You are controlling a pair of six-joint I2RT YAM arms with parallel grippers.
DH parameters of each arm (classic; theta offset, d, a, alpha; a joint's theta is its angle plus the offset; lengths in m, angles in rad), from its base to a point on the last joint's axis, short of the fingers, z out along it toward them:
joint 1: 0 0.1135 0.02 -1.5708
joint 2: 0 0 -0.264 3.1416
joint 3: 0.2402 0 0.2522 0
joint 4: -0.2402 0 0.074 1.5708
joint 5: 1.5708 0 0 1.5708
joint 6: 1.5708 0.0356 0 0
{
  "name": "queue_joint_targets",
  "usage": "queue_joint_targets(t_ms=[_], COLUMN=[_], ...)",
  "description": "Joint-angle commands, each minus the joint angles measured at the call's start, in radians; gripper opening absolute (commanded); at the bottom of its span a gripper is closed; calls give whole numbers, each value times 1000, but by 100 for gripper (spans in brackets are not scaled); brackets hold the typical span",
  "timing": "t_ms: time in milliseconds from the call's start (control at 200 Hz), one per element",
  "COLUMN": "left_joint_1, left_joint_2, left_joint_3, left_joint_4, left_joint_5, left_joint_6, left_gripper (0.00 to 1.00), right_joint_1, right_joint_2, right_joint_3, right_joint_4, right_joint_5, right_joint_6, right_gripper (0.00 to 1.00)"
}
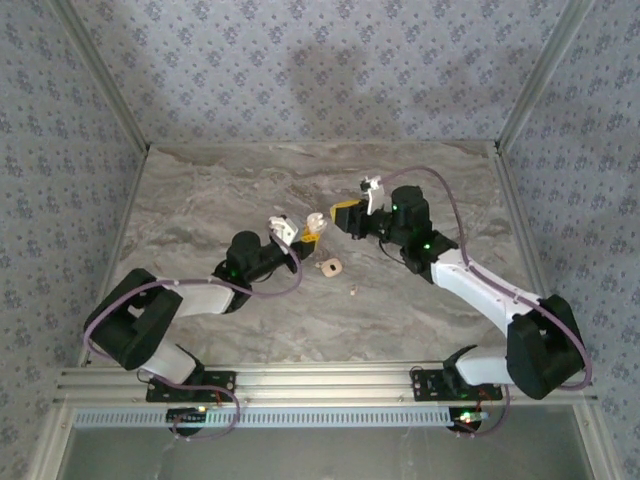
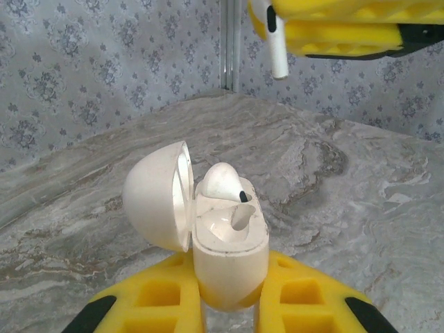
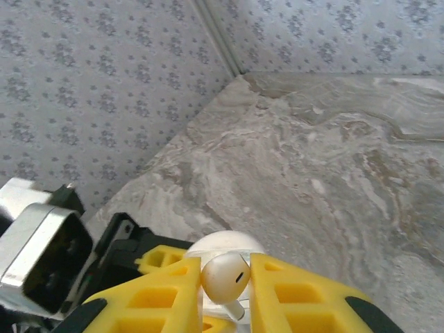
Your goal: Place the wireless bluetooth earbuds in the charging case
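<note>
Both arms bend at the elbow and reach inward. The left gripper (image 1: 306, 237) clamps the open charging case (image 2: 229, 260) between its yellow fingers (image 2: 161, 300). The right gripper (image 1: 346, 216), just above it, pinches an earbud (image 3: 223, 275) between its fingertips.

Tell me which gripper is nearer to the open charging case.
Left. The left gripper is clamped on the charging case; the right gripper, holding an earbud, hangs just beyond the case, not touching it.

The top view looks down over the table (image 1: 400, 320); both wrist views skim it from close.
</note>
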Motion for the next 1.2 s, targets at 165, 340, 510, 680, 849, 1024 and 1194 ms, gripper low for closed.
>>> queue_joint_targets(t_ms=[165, 340, 510, 680, 849, 1024, 1194], left_joint_1=[-12, -12, -12, -12, -12, -12, -12], left_joint_2=[6, 3, 0, -6, -24, -31, -37], left_joint_3=[38, 41, 41, 42, 40, 38, 32], left_joint_4=[93, 97, 113, 136, 150, 153, 170], left_joint_5=[-3, -1, -5, -3, -12, -18, -24], left_joint_6=[-39, -42, -51, -61, -68, -67, -68], left_gripper=[18, 18, 17, 17, 17, 17, 17], right_joint_1=[47, 63, 67, 76, 77, 80, 83], right_joint_2=[36, 72, 86, 93, 93, 92, 89], right_joint_3=[-12, -2, -3, -4, -10, -11, -5], right_joint_4=[127, 143, 151, 134, 108, 94, 58], right_joint_5=[26, 28, 40, 53, 78, 92, 108], right_joint_6=[25, 30, 30, 21, 6, -4, -20], right_gripper=[24, 24, 24, 24, 24, 25, 26])
